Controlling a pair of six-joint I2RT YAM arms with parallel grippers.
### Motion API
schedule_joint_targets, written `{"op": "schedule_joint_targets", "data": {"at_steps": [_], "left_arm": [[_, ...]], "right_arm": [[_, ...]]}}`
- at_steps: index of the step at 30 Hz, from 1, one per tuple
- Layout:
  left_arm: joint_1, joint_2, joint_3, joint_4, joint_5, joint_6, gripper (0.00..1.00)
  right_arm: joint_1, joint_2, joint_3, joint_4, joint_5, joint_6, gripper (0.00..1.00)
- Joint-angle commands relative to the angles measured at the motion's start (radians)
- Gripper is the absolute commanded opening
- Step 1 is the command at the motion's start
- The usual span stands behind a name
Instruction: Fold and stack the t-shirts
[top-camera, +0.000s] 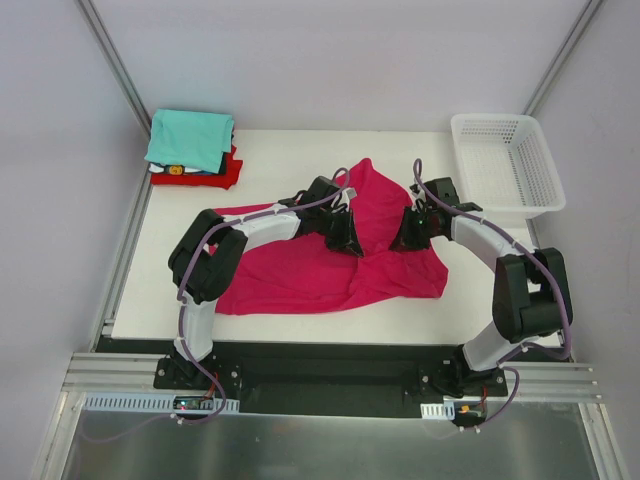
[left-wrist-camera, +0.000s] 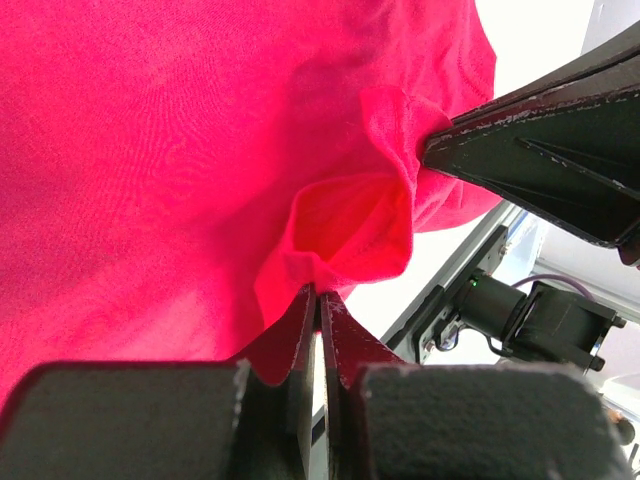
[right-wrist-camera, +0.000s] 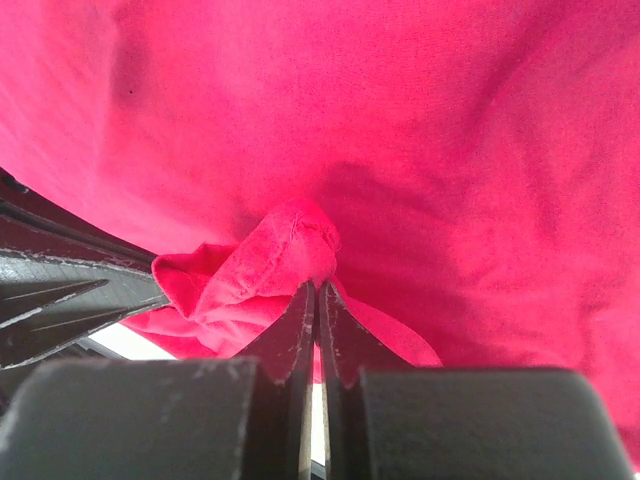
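Observation:
A large magenta-pink t-shirt (top-camera: 290, 275) lies spread on the white table, and its right half is pulled up into a raised fold (top-camera: 372, 195). My left gripper (top-camera: 350, 240) is shut on a pinch of this cloth (left-wrist-camera: 340, 235). Its tips (left-wrist-camera: 320, 292) meet on a hem fold. My right gripper (top-camera: 406, 236) is close beside it, shut on a bunched edge (right-wrist-camera: 285, 250) at its tips (right-wrist-camera: 316, 288). A stack of folded t-shirts sits at the far left corner, a teal one (top-camera: 190, 138) on top, with a dark/white one (top-camera: 178, 170) and a red one (top-camera: 228, 172) under it.
A white plastic mesh basket (top-camera: 505, 160) stands at the far right of the table. The two grippers are only a short gap apart. The right gripper's fingers (left-wrist-camera: 530, 160) show in the left wrist view. The near table edge (top-camera: 300, 330) lies just in front of the shirt.

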Motion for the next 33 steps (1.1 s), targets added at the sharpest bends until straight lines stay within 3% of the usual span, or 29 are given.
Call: {"op": "schedule_joint_targets", "data": {"at_steps": [1, 17, 33], "left_arm": [[0.012, 0.005, 0.032, -0.011, 0.015, 0.022, 0.0], [0.117, 0.066, 0.109, -0.013, 0.04, 0.033, 0.0], [0.12, 0.122, 0.127, -0.014, 0.055, 0.03, 0.0]], "right_arm": [[-0.006, 0.015, 0.032, 0.027, -0.005, -0.01, 0.01], [-0.035, 0.153, 0.218, 0.006, -0.034, -0.026, 0.01], [-0.035, 0.228, 0.224, 0.017, -0.042, -0.03, 0.01]]}}
